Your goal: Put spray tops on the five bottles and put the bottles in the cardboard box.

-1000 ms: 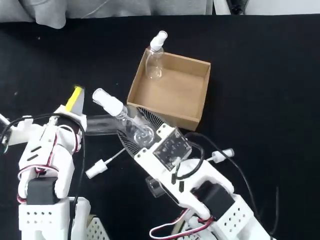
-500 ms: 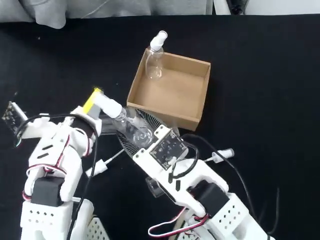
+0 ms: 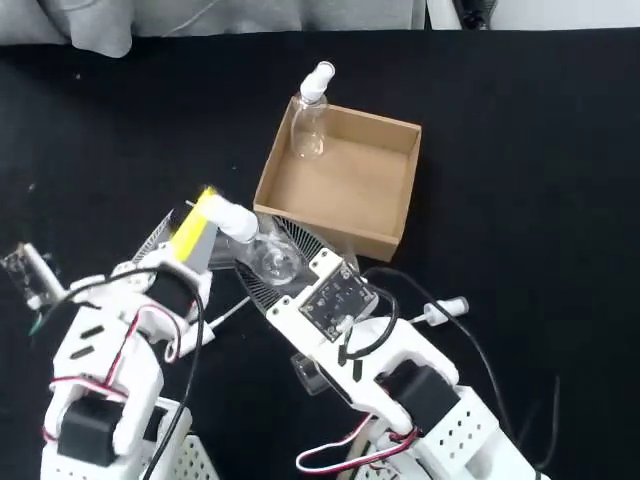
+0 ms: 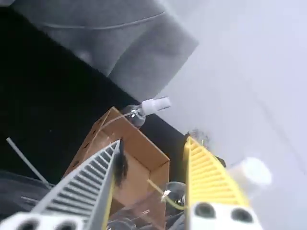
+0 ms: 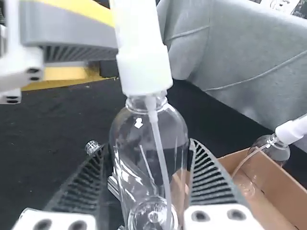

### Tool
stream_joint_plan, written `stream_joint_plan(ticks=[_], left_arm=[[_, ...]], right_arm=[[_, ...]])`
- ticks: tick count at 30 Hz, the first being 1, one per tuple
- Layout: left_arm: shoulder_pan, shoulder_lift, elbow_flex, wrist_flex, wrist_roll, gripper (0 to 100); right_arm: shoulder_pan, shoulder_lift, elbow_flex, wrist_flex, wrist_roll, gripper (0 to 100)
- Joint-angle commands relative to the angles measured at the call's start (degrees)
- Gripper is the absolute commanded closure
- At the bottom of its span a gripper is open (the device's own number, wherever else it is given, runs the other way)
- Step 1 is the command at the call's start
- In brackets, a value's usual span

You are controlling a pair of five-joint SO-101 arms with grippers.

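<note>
My right gripper [image 3: 275, 262] [image 5: 148, 148] is shut on a clear bottle [image 3: 274, 259] [image 5: 144, 158] that carries a white spray top [image 3: 233, 220] [image 5: 141, 52]. My left gripper [image 3: 175, 232] [image 4: 153, 143] is open right beside that top. Its yellow finger [image 3: 195, 222] [image 4: 206, 187] is next to the top [image 4: 252, 175], which lies outside the jaws. The cardboard box [image 3: 345, 185] [image 4: 139, 153] [image 5: 261, 177] holds one capped bottle [image 3: 309, 118] [image 4: 139, 109] [image 5: 271, 143] leaning in its far corner.
A loose spray top [image 3: 445, 308] lies on the black table to the right of the right arm. A second one [image 3: 212, 325] lies by the left arm. A clear bottle end [image 3: 308, 372] pokes out under the right arm. Grey cloth [image 3: 180, 15] lines the far edge.
The left arm has swung right and up, bringing its yellow finger up against the spray top. The right gripper has kept hold of the bottle, which now stands a little more upright.
</note>
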Motion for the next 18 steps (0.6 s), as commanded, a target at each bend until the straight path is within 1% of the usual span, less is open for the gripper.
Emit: stream_joint_plan(ticks=[1,5,8,11,14,18], left_arm=[[1.54,-2.02,-0.13,-1.05,-2.73,81],[1.63,-1.58,-0.13,-0.97,-5.63,81],[3.21,-1.58,-0.13,-0.44,-10.29,81],[3.38,-1.67,0.57,-0.35,-13.63,81],[3.38,-2.11,1.8,-0.44,-15.74,81],[3.21,-2.11,2.15,-0.44,-16.44,81]], right_arm=[[-0.35,-1.8,-0.75,-0.35,0.97,92.1],[-0.35,-1.8,-0.75,-0.35,0.97,92.1],[-0.44,-0.75,-0.84,-0.18,2.11,92.1],[-0.44,3.21,-1.98,-0.26,3.43,92.1],[-0.44,8.31,-3.91,-0.26,3.43,92.1],[-0.09,14.29,-6.46,-0.26,3.34,92.1]])
